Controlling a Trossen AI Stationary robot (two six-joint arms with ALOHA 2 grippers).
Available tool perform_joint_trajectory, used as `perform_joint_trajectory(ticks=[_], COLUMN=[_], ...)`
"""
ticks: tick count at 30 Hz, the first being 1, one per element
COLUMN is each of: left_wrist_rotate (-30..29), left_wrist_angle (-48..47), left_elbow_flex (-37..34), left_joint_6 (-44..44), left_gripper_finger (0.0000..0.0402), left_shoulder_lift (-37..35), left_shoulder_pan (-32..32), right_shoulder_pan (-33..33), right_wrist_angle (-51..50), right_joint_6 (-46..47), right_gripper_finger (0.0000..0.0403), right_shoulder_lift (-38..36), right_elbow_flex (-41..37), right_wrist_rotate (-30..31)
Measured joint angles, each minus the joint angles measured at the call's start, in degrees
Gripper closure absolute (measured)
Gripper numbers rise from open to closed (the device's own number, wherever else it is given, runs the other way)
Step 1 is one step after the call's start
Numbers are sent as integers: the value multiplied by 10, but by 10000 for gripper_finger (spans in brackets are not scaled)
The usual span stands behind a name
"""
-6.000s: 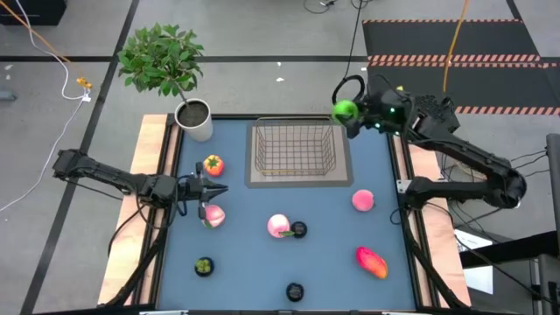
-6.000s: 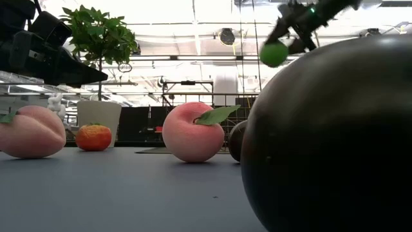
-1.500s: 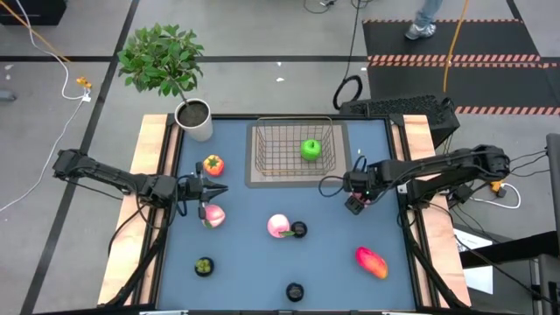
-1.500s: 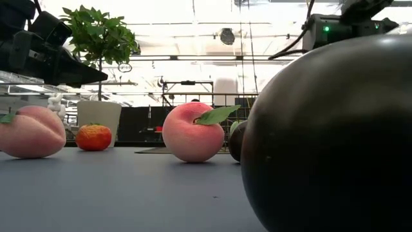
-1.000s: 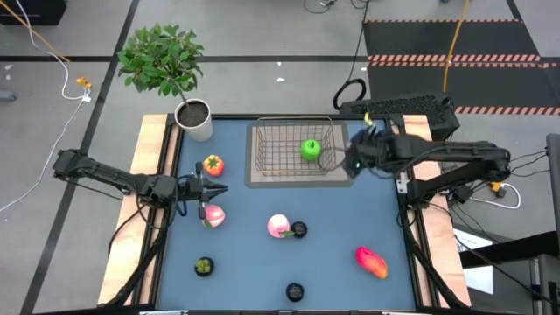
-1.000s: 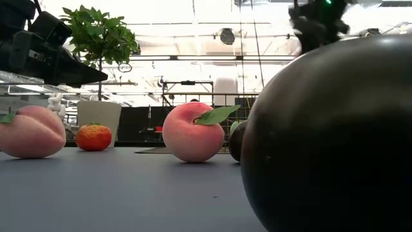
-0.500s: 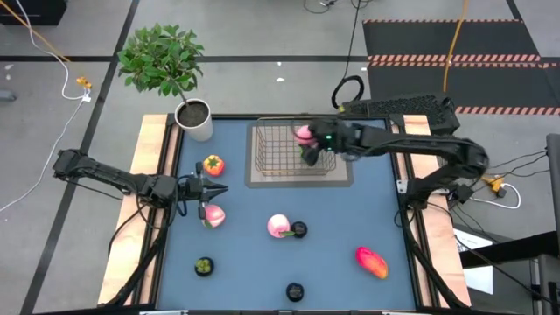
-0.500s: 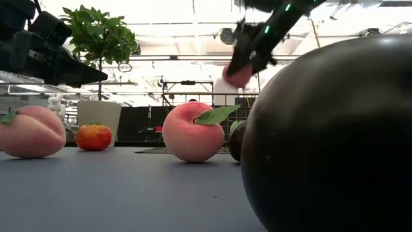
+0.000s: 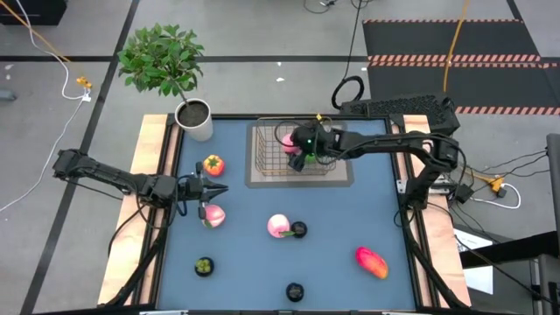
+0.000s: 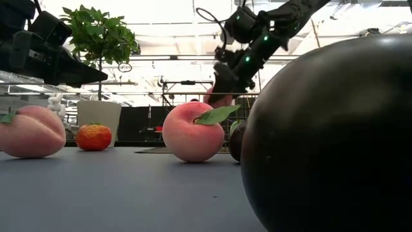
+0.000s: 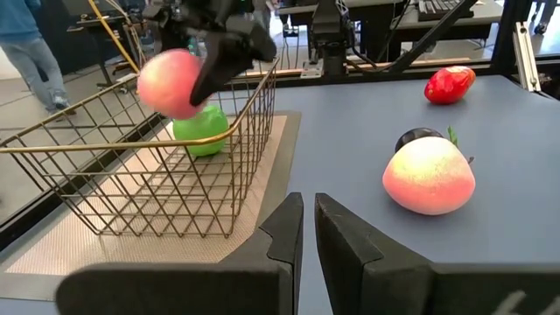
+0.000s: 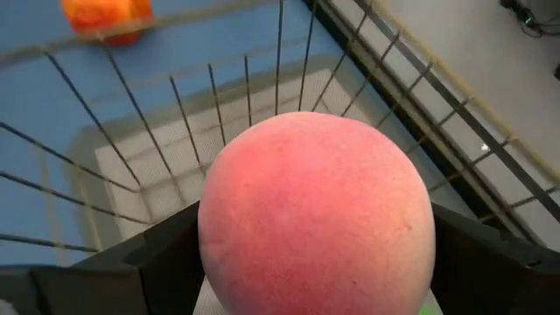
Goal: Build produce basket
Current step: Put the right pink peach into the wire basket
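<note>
Peach (image 9: 288, 138) in the right gripper (image 9: 295, 143) is what has changed: half a second ago I had it at the basket's 1 o'clock corner, and now it hangs over the middle of the wire basket (image 9: 264, 166), lower and farther in. From the right wrist view the peach (image 12: 315, 212) fills the frame, pinched between the two dark fingers (image 12: 144, 262), with mesh and the grey liner below it, so I judge it above the floor, not resting on it. The left wrist view shows the same peach (image 11: 171, 82) just above the green apple (image 11: 204, 134), which lies inside the basket (image 11: 131, 188); a few seconds back that apple was in the air. So one fruit is in and a second is about to go in. My left gripper (image 9: 210, 192) has not moved, parked at 9 o'clock on the table with its fingers nearly pressed together and holding nothing, just above another peach (image 9: 213, 215). On the blue table (image 9: 350, 289) I count the tomato-like fruit (image 9: 213, 164) at 10 o'clock, a leafed peach (image 9: 278, 226) touching a dark round fruit (image 9: 299, 229) near centre, the red-orange oval (image 9: 371, 261) at 4 o'clock, and two dark ones (image 9: 203, 266) (image 9: 295, 290) along 6 to 7 o'clock. I reckon the release needs care, since the peach could land on the apple and roll.
</note>
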Motion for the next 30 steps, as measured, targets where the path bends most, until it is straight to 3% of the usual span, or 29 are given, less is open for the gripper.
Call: perform_joint_trajectory(ticks=[3,7,14,30], left_wrist_rotate=[0,0,0,0], left_wrist_angle=[0,0,0,0], left_elbow_flex=[0,0,0,0], left_joint_6=[0,0,0,0], left_gripper_finger=[364,364,364,364], left_shoulder_lift=[0,0,0,0], left_shoulder_pan=[0,0,0,0], right_shoulder_pan=[0,0,-5,-45], right_wrist_angle=[16,24,21,11], right_joint_6=[-4,0,18,90], right_gripper_finger=[64,64,62,8], right_shoulder_lift=[22,41,44,42], right_elbow_flex=[0,1,1,-1], right_wrist_rotate=[-1,-45,-45,-41])
